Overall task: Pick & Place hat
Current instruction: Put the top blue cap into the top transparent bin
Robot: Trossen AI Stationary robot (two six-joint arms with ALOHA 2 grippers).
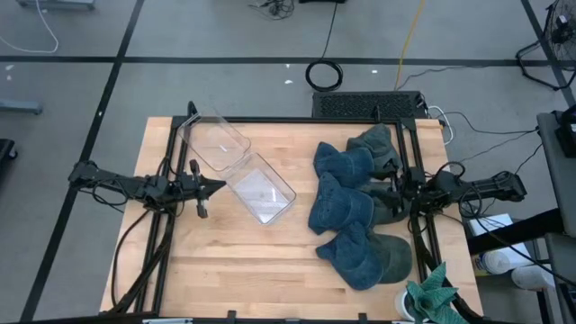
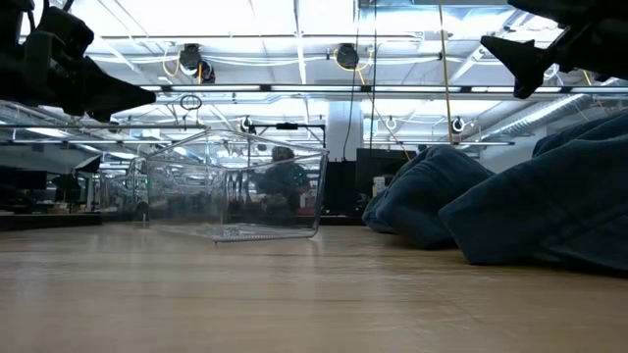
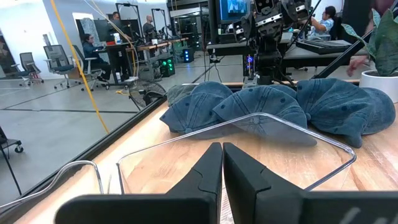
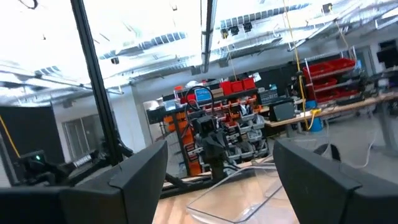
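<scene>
Several blue denim hats [image 1: 346,211] lie in a pile on the right half of the wooden table; they also show in the left wrist view [image 3: 267,109] and the low view [image 2: 510,211]. A clear plastic bin [image 1: 263,189] rests on the table left of the pile, its clear lid [image 1: 214,142] beside it at the far left. My left gripper [image 1: 219,186] is shut and empty, above the table just left of the bin. My right gripper [image 1: 389,187] is open and empty, above the right side of the hat pile.
A green plant [image 1: 436,297] stands at the table's near right corner. A black frame [image 1: 297,120] runs along the table's far edge and sides. People sit at desks in the room beyond the table [image 3: 93,50].
</scene>
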